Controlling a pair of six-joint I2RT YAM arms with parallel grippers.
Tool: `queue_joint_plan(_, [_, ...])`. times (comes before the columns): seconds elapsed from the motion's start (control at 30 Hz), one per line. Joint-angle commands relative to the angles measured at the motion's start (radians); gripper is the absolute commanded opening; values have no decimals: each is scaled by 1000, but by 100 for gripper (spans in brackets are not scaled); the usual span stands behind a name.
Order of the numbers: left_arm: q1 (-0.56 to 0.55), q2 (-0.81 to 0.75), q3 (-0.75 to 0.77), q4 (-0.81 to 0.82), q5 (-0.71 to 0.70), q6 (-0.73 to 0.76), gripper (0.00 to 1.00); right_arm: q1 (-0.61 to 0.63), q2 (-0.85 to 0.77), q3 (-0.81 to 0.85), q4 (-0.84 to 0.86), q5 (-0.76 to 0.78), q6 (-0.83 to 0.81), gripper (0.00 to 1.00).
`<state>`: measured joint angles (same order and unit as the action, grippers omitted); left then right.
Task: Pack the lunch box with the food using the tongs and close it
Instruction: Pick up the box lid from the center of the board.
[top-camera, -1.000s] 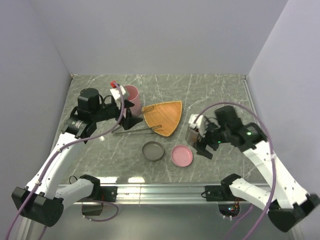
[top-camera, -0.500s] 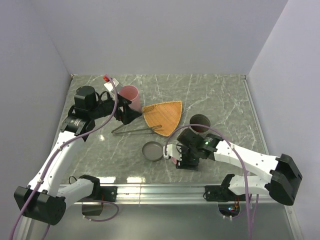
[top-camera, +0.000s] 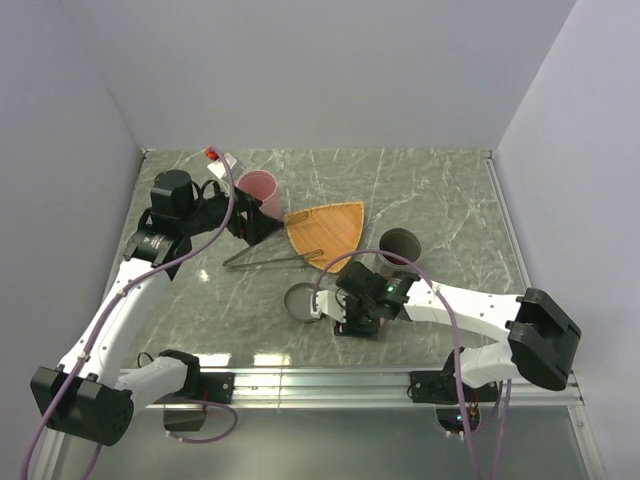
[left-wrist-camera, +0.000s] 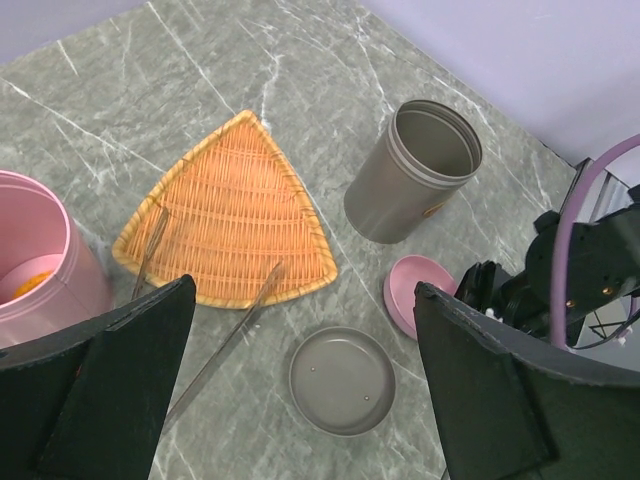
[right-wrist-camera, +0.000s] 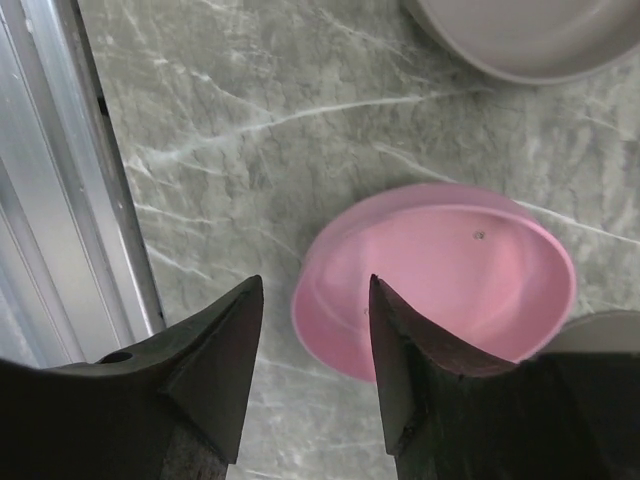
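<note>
While the tongs (left-wrist-camera: 230, 330) lie untouched, the right jaws straddle the pink lid (right-wrist-camera: 450, 260) at its rim.
They stand partly open, bare tabletop (right-wrist-camera: 250, 120) showing between one jaw and the lid. The left jaws gape wide, empty; the tongs' tips rest on the orange plate (left-wrist-camera: 230, 200), and orange food (left-wrist-camera: 25, 282) sits in the pink container (left-wrist-camera: 45, 235).

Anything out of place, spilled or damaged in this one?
Nothing is spilled or broken. The tongs lie loose, tips on the empty plate and joined end on the table. The grey lid and pink lid lie on the table too.
</note>
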<state>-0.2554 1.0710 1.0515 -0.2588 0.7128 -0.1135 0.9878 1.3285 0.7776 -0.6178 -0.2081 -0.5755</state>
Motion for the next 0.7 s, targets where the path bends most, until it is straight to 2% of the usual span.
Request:
queue_joint_plan(0.0, [4,-9,44,13,-9,0,96,9,20,-3,55,-39,35,54])
queue_joint_plan(0.53, [13,-13,50,-28,-65,-49,100,25,84,-34,133,-40,109,33])
queue_joint_plan(0.63, [16,-17,59,-43,-96,-78,99,25,74,-20,132,-34,118,25])
queue_joint_plan(0.67, [16,-20,53,-36,-101,-80,99,25,67,-9,130,-33,123,20])
